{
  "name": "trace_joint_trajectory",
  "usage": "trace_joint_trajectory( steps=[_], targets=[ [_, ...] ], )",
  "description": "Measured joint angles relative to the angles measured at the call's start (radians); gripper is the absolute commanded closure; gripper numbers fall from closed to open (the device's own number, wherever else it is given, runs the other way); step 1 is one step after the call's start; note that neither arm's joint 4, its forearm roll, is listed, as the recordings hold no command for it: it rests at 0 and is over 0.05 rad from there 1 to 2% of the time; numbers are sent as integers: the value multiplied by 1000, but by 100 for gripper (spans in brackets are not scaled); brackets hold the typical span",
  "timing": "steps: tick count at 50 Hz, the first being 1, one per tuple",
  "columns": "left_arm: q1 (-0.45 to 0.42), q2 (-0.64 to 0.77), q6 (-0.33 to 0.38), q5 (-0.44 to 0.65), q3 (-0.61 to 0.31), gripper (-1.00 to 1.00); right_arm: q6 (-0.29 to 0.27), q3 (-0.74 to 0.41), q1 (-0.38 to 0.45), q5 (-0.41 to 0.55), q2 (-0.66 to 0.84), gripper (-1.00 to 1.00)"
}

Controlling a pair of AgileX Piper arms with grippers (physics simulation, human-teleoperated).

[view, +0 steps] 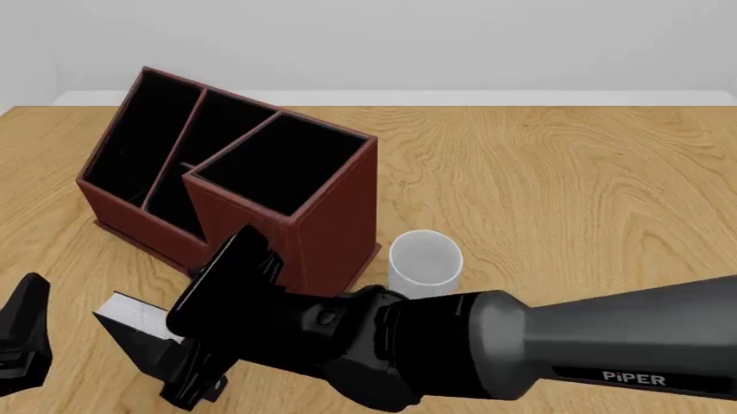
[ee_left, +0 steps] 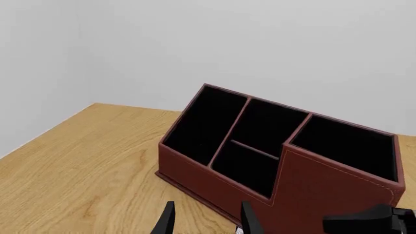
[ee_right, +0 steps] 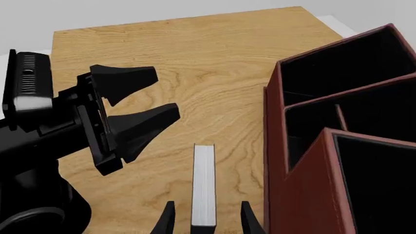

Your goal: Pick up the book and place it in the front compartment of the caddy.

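At the far left of the front view the left gripper sat low at the picture's edge, only its dark body showing; the right wrist view caught it better, its two black fingers spread apart with nothing between them, hovering over bare wood. The table ran open and unoccupied behind it toward the left edge.

Just to its right lay the book, near the table's front edge, white page edges facing up and black covers on either side. The right gripper straddled it: in the right wrist view the book stood between the two fingertips, a thin gap visible on each side, so the jaws were open around it and not yet pressing.

Next came the caddy, its tall front corner close beside the book and the right arm's wrist, its slanted rim rising toward the back left. The compartments were black-lined and open on top, seen clearly from the left wrist view.

A white mug stood upright just beside the caddy's right wall. Beyond it the table stretched bare to the right edge.
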Motion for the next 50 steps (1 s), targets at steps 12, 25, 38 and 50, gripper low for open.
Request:
trace_joint_trajectory(
  steps=[12, 25, 38, 50],
  targets=[
    [1, 0, -1, 2, 1, -100, 2, -14, 7, -1, 42, -100],
    [1, 0, -1, 3, 2, -100, 3, -26, 0, -3, 75, -100],
    [0, 0, -3, 5, 2, -100, 2, -47, -15, -1, 119, -100],
    [0, 0, -6, 5, 2, -100, 0, -66, -8, 1, 160, -100]
  ],
)
